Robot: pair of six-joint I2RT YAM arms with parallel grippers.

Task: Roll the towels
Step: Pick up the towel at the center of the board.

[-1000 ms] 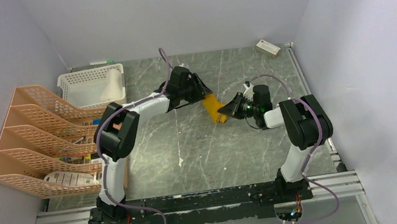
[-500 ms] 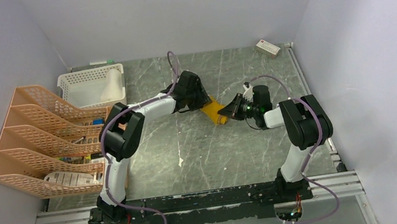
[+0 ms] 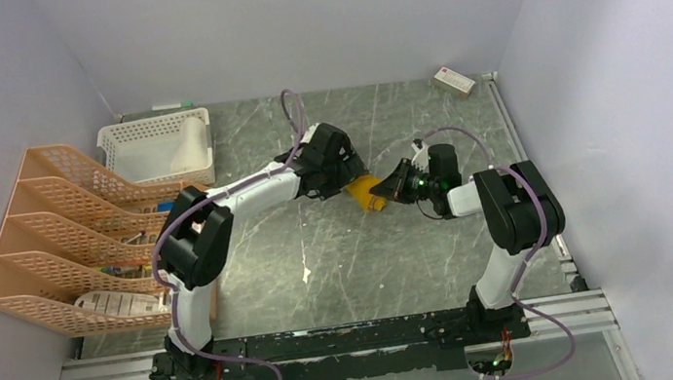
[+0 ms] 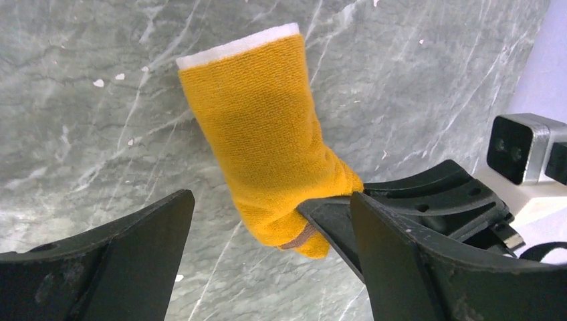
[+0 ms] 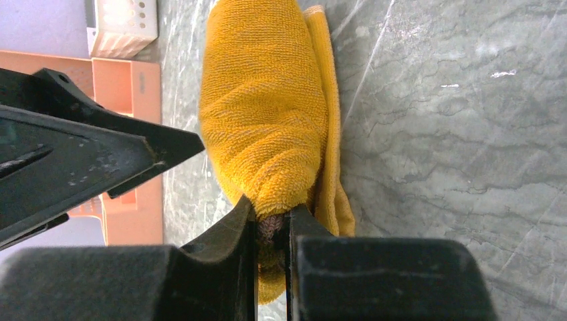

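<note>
Mustard-yellow towel (image 4: 267, 154), a fat terry-cloth roll on the veined grey tabletop (image 4: 100, 134), is pinched at one end by the right gripper (image 5: 271, 227); the left gripper (image 4: 271, 200) gapes wide around it

Soft, even overhead light fills the enclosure, tinting the pale walls (image 3: 310, 17) lavender and leaving only faint shadows on the grey marbled tabletop (image 3: 342, 258). The wide overhead view splays the walls outward at its edges. Wrist views are bright and sharp on the mustard-yellow towel (image 4: 267, 147), with a dim shaded patch across its middle.
</note>
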